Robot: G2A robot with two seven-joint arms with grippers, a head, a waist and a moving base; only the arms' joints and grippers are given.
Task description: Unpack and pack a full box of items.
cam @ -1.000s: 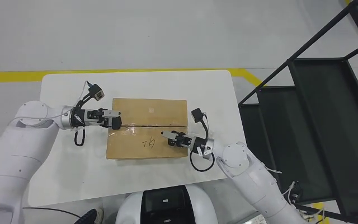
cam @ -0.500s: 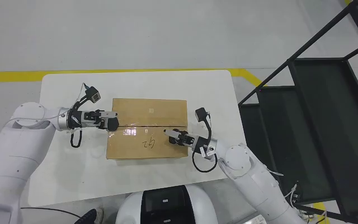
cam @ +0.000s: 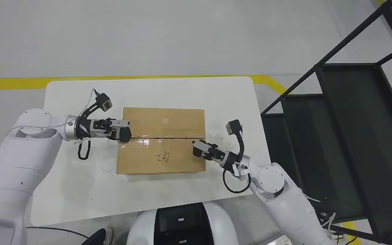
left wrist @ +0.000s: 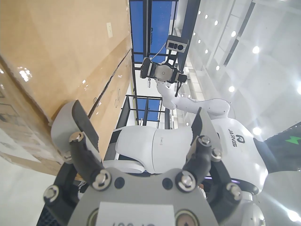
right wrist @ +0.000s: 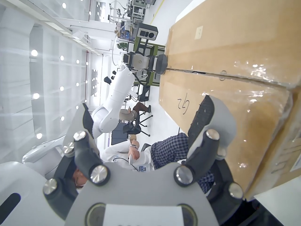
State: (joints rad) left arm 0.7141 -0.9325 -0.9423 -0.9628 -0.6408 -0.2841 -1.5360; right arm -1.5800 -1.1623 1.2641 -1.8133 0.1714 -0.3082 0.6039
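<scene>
Brown cardboard box (cam: 162, 122): closed, handwritten mark on lid.
Left pincer (cam: 125, 132): released, at box's left end.
Right pincer (cam: 197, 147): released, at box's right end.

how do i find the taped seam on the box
On the white table sits one closed cardboard box. Its seam runs across the top, from the end by the left gripper to the end by the right gripper. It is a thin dark line with glossy clear tape on it, while the flaps either side are plain cardboard.
</scene>
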